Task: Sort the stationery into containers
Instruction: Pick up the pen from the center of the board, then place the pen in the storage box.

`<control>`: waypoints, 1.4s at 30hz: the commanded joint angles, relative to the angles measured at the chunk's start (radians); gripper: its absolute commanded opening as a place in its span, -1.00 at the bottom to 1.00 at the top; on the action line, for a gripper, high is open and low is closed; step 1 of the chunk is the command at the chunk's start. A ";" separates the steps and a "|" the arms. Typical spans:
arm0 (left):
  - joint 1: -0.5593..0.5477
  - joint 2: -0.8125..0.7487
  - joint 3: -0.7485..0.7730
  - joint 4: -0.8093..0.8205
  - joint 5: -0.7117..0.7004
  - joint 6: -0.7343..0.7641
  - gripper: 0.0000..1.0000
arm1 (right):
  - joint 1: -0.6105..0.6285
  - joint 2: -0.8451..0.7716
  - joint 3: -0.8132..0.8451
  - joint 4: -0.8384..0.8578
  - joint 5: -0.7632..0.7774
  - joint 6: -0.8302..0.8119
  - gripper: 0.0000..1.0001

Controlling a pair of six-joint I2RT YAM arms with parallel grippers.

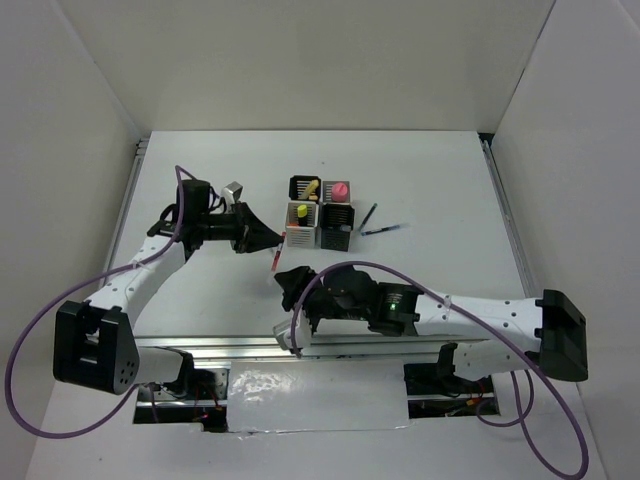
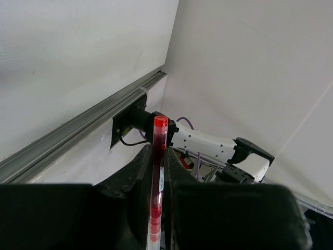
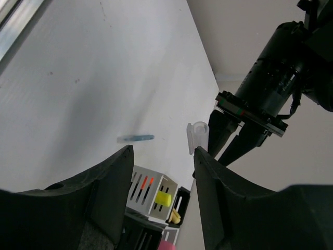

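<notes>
Desk [image 1: 430, 180] carries the containers [image 1: 337, 214], four cups clustered at centre. Left tool [image 1: 270, 240] sits just left of them, clamped on a red pen [image 1: 276, 261] that sticks out well past the fingers. Right tool [image 3: 162, 153] is half open and empty, close by the left one. Two dark pens [image 1: 384, 229] lie loose right of the cups.

Risk — the long overhang catches a cup rim or the nearby right tool and twists out of the grip.

Hard to make out — the pen's lower end is cut off in the left wrist view, the black cups' insides are too dark, and the small grey thing [image 1: 234, 190] beside the left arm is unidentified.
</notes>
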 commanded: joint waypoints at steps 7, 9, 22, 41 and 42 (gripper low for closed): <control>0.000 -0.007 -0.027 0.014 0.001 -0.001 -1.00 | 0.016 -0.088 -0.007 0.029 0.054 -0.014 0.13; -0.003 -0.007 -0.029 0.009 -0.007 0.005 -1.00 | 0.016 -0.099 -0.020 0.035 0.059 -0.014 0.13; -0.045 0.010 -0.001 -0.032 -0.054 0.054 -1.00 | -0.050 0.068 0.069 0.048 -0.025 -0.063 0.13; -0.022 0.011 0.010 -0.029 -0.097 0.078 0.99 | -0.066 0.045 0.100 0.026 -0.076 0.016 -1.00; -0.013 0.013 0.020 -0.034 -0.103 0.100 0.99 | -0.082 0.023 0.099 0.019 -0.087 0.031 -1.00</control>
